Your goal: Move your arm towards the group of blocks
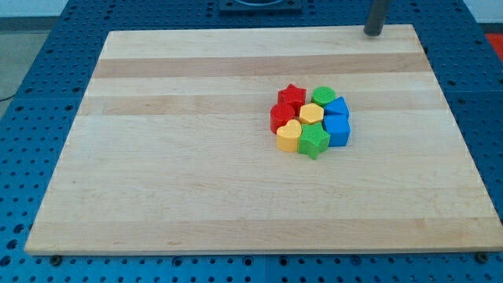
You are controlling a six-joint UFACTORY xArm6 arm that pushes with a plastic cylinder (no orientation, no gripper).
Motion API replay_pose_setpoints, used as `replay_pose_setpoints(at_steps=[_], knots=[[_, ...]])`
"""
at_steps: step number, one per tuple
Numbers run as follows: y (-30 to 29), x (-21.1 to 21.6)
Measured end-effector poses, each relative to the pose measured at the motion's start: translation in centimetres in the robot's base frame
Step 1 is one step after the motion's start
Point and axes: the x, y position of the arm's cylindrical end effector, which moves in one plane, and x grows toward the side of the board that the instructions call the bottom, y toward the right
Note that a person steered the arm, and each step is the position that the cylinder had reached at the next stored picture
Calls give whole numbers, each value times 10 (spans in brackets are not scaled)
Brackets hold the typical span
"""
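Observation:
A tight group of blocks sits right of the board's middle. It holds a red star [291,96], a red block [281,117], a green round block [323,96], a yellow hexagon [311,113], a yellow heart [288,136], a green star [313,141], and two blue blocks [337,108] [338,130]. They all touch one another. My tip [372,33] is at the view's top right, near the board's far edge, well above and to the right of the group and apart from it.
The wooden board [181,157] lies on a blue perforated table [31,79]. A dark fixture [259,6] shows at the view's top edge.

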Motion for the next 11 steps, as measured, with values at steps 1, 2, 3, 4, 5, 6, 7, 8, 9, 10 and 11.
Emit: replay_pose_setpoints(at_steps=[1,2,3,4,5,6,7,8,9,10,11], knots=[[0,0],[0,14],[4,57],[8,108],[8,136],[6,136],[-15,141],[-26,150],[-28,159],[-33,159],[-45,159]])
